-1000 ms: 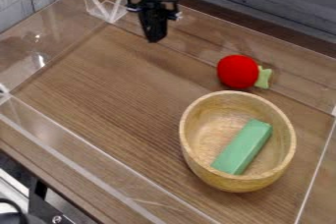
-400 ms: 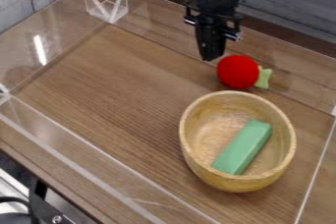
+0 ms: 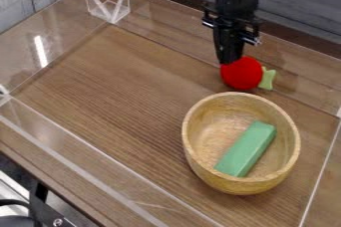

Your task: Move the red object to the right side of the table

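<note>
The red object point(image 3: 242, 73), a small ball with a pale green stub point(image 3: 268, 79) on its right, lies on the wood-grain table point(image 3: 120, 92) toward the far right. My gripper point(image 3: 232, 58) hangs nearly straight down, shut, with its tip right at the ball's upper left edge. Whether the tip touches the ball cannot be told. Nothing is held between the fingers.
A round light wooden bowl point(image 3: 200, 151) with a green rectangular block point(image 3: 246, 148) inside stands just in front of the ball. Low clear acrylic walls point(image 3: 40, 47) edge the table. A clear angled piece point(image 3: 107, 5) stands at the far left corner.
The gripper has travelled from the far middle of the table rightward and slightly down, arriving beside the red ball. The ball, bowl and block have stayed put.
</note>
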`<action>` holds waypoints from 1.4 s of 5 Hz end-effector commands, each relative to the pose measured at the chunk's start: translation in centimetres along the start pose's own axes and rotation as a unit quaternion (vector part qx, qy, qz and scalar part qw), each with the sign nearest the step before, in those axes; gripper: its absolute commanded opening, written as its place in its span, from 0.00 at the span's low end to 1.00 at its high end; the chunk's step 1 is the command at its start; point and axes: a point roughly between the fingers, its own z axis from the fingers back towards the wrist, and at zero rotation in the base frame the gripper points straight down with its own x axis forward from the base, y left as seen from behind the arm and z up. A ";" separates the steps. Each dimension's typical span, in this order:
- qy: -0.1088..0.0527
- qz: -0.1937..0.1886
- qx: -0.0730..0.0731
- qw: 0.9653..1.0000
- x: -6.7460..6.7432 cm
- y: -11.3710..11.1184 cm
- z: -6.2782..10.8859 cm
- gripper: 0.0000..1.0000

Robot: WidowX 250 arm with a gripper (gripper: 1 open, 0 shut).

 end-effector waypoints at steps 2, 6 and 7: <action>-0.020 -0.016 0.013 1.000 2.4 -0.3 0.1 0.00; -0.006 -0.027 0.011 1.000 3.8 -0.3 -2.7 0.00; -0.004 -0.029 0.011 1.000 3.8 -0.4 -3.3 0.00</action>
